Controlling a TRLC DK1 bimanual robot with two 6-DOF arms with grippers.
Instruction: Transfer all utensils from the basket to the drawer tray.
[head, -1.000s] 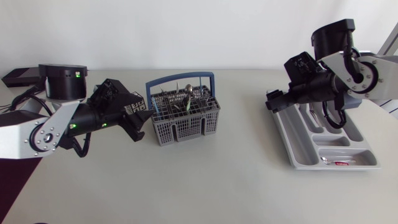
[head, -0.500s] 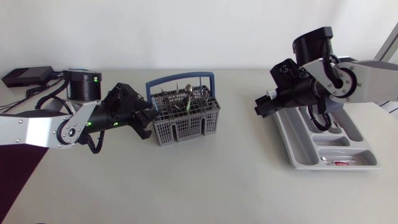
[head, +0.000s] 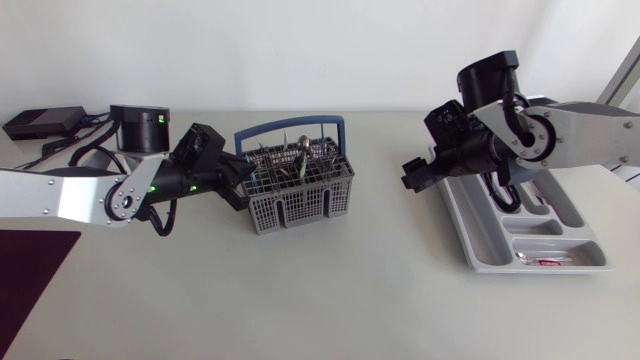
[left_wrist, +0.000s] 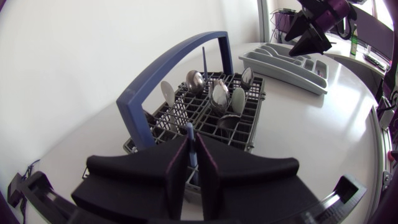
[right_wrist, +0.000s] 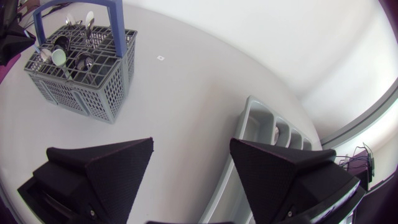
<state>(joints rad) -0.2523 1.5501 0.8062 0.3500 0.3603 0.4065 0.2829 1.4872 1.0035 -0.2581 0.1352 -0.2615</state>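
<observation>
This looks like a robotics lab bench, not a kitchen. The left arm (head: 60, 195) comes in at 9 o'clock and the right arm (head: 585, 135) at 3 o'clock over a plain pale surface (head: 330, 300). The only household items are a grey cutlery basket (head: 300, 208) at 11 o'clock and a drawer tray (head: 480, 235) at 3 o'clock. A black box (head: 40, 122) trailing cables (head: 62, 146) sits at 10 o'clock.

The pale grey table (head: 330, 290) is carrying a grey mesh basket (head: 295, 212) with a blue handle, which is standing upright left of the middle. A grey drawer tray (head: 488, 240) is lying flat, well apart from the basket, toward the right edge. A flat black box (head: 40, 121) is sitting at the far left corner, and a small white mark (right_wrist: 160, 58) is showing on the bare surface near the basket
</observation>
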